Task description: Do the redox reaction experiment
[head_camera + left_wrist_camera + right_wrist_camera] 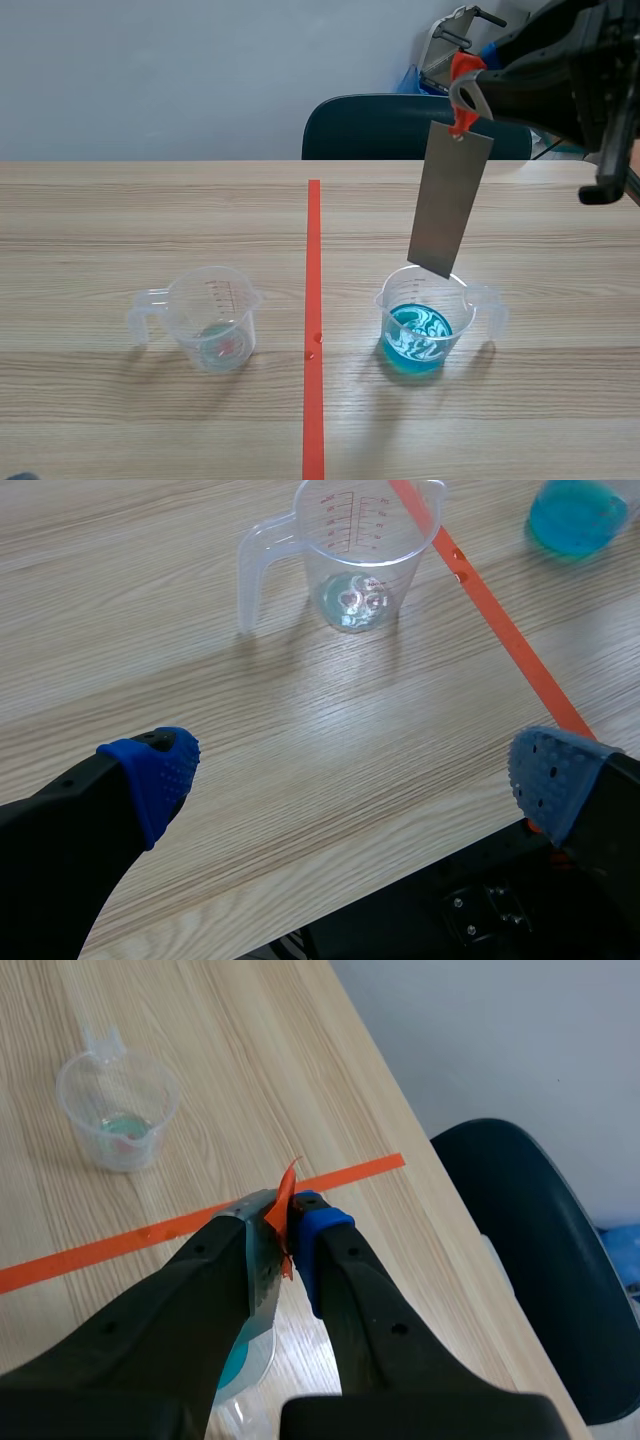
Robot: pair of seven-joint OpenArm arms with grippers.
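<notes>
The left gripper is spread wide, one blue pad to each side, and holds nothing. It hangs over bare wood at the near edge of the table. Ahead of it, well apart, stands a clear measuring cup, upright, with its handle turned away from the tape line.

In the scene view this clear measuring cup is on the left half of the table. A thin layer at its bottom shows faint green and red tints. The orange tape line runs from the near edge toward the far side between the two cups.

Right of the line stands a second cup, upright, with blue liquid in its lower part and its handle pointing right. Over it hangs a flat grey metal strip. The strip's long axis is nearly vertical and leans a little, with the upper end further right. Its lower end points down into the cup's mouth, above the blue liquid and not touching it.

An orange tie is fastened at the strip's upper end. The right gripper, raised at the upper right, is clamped on that tie. In the right wrist view the right gripper has its fingers pressed together on the orange tie. A dark chair stands behind the table.
</notes>
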